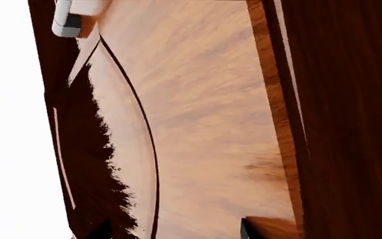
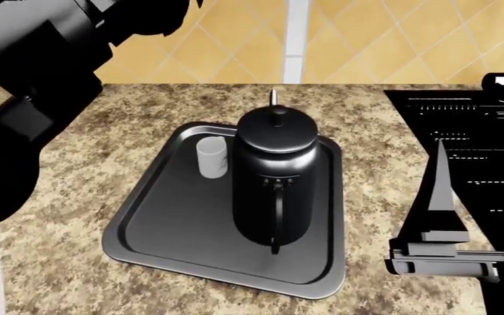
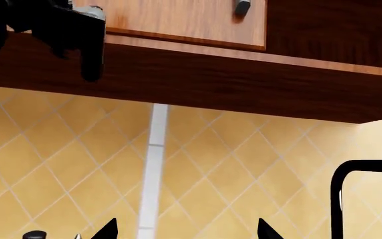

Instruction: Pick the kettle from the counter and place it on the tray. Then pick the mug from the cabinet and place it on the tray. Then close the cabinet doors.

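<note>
The dark-grey kettle [image 2: 274,184] stands upright on the dark tray [image 2: 173,236], its loop handle facing me. The white mug [image 2: 212,156] stands on the same tray, just left of the kettle. The tray rests on the granite counter [image 2: 77,197]. My left arm [image 2: 50,46] is raised at the upper left of the head view. Its gripper [image 1: 174,231] is open, close against a light wooden cabinet door [image 1: 204,124]. The right wrist view shows the left gripper [image 3: 78,35] at the cabinet's lower edge. My right gripper [image 2: 453,197] hovers open right of the tray, fingertips [image 3: 108,230] wide apart with nothing between.
A black sink [image 2: 471,131] fills the counter's right side, under my right gripper. A yellow tiled wall [image 3: 198,169] runs behind the counter. The dark cabinet underside [image 3: 244,84] hangs above, and a door with a dark handle [image 3: 242,7] sits flush there.
</note>
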Robot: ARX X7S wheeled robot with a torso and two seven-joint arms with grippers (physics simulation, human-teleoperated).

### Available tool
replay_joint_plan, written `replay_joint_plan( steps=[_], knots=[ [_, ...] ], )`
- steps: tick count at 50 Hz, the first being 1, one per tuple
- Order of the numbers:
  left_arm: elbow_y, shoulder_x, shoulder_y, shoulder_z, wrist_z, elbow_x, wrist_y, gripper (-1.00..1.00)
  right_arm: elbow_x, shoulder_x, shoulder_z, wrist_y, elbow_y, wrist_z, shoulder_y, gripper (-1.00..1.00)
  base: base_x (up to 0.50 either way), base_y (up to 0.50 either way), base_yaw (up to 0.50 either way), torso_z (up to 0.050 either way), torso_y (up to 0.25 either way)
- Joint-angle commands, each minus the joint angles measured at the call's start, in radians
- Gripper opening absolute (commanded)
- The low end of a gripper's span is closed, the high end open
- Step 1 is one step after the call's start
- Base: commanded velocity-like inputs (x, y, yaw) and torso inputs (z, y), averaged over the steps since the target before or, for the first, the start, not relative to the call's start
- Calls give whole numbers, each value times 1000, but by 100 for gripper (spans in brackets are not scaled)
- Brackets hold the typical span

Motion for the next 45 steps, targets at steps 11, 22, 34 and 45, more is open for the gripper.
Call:
replay_joint_plan(
  steps=[11, 22, 34, 45],
  knots=[
    [503, -338, -141, -591, -352, -1335, -148, 100, 11, -27, -431, -72, -13, 19, 491, 100, 0, 0, 0, 2, 0],
    [1409, -741, 246, -926, -894, -1826, -119, 100, 22, -56, -542, -96, -13, 19, 667, 100, 0, 0, 0, 0, 0],
    [1876, -1118, 749, -1068, -978, -1862, 193, 100, 21, -60, -504, -97, -13, 19, 668, 100, 1, -306, 0, 0, 0],
    [1875, -1305, 600, -568, -1006, -1657, 538, 100, 28, -58, -495, -94, -13, 19, 668, 100, 2, -500, 0, 0, 0]
  ],
)
